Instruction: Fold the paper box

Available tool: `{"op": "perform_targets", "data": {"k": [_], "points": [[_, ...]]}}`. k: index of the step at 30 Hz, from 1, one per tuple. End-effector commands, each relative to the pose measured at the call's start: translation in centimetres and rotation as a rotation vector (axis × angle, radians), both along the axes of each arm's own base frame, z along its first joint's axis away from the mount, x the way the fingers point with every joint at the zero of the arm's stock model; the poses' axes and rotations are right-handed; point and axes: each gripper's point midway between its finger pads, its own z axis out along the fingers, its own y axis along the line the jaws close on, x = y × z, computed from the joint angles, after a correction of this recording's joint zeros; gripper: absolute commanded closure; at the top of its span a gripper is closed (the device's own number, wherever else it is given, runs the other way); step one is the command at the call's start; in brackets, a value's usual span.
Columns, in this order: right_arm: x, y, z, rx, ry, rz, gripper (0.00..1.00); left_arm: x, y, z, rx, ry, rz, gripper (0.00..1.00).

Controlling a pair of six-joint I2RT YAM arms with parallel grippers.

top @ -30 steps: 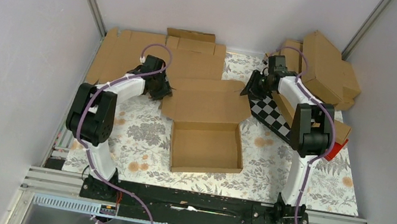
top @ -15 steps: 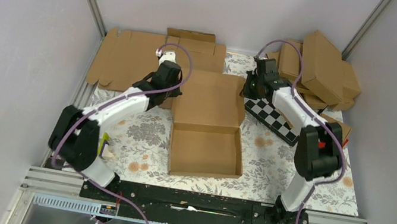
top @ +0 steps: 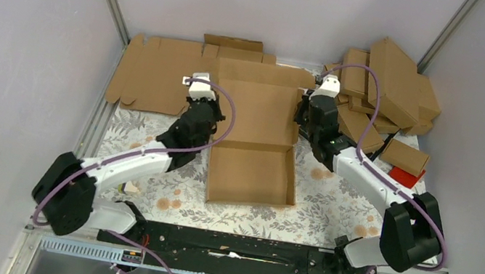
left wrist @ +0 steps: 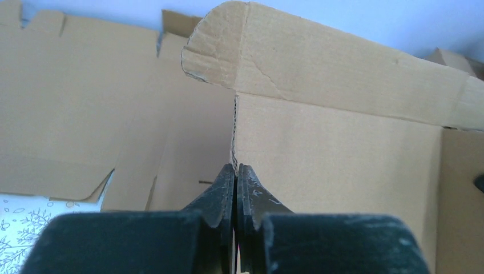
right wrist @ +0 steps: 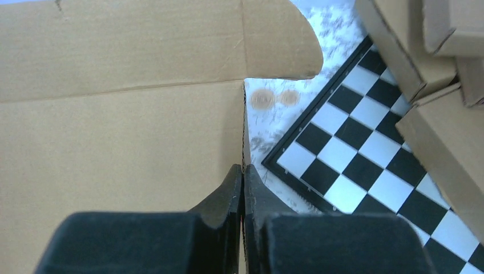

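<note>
Seen from above, two robot arms reach over a floral cloth (top: 169,162) toward an open brown cardboard box (top: 252,172). The box sits between the two grippers. Its shallow tray lies on the cloth on their near side, toward the arm bases. Its lid is hinged at the tray's far edge and stretches away from there, with a narrow flap along its far end.

The left gripper (left wrist: 235,168) has its fingers pressed together on the lid's left edge. In its wrist view the cardboard edge runs straight down into the closed tips, and a rounded corner tab stands up ahead of them. Beyond and to the left of this gripper, flat cardboard sheets (top: 158,72) with notched edges lie along the back wall.

The right gripper (right wrist: 243,169) is likewise pinched shut, on the lid's right edge. In its wrist view the lid fills everything left of the fingers, and another rounded tab juts out ahead. Just right of the fingertips is a strip of cloth, then a black-and-white checkered board (right wrist: 365,154) lying at an angle. Farther right and ahead of this gripper is a loose pile of folded cardboard boxes (top: 395,84) in the back corner. A small red object (top: 406,178) peeks out beneath the nearest of them.
</note>
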Motion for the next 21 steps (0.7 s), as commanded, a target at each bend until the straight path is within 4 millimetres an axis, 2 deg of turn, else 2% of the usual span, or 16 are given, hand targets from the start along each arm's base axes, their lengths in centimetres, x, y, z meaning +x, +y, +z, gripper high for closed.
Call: {"op": "perform_targets", "data": {"k": [1,4,6,9,12,15,19,21], "points": [[1.4,0.6,7.1,0.029,-0.326,-0.083,0.94,2.3,-1.6,4.8,-0.12,-0.173,0.082,1.0],[0.6,0.2,7.7,0.05,-0.438,-0.096,0.94,2.6,-2.6,5.1,-0.13,-0.233,0.057,1.0],[0.0,0.3,7.2,0.064,-0.459,-0.074,0.9,2.2,-3.5,5.1,-0.15,-0.282,0.005,1.0],[-0.7,0.8,4.6,0.035,-0.364,-0.03,0.72,1.4,-4.3,4.2,-0.176,-0.298,-0.064,1.0],[-2.0,0.7,2.5,0.072,-0.286,-0.016,0.65,0.7,-4.2,2.4,-0.194,-0.28,-0.08,1.0],[-3.5,0.3,1.1,0.079,-0.191,-0.01,0.53,-0.4,-4.1,1.5,-0.24,-0.294,-0.113,1.0],[-4.7,-0.6,1.3,0.012,-0.075,-0.008,0.17,-1.3,-4.5,1.6,-0.206,-0.336,-0.149,1.0],[-5.0,-1.5,1.9,-0.055,0.014,-0.011,0.08,-1.6,-4.6,1.6,-0.184,-0.345,-0.164,1.0]]}}
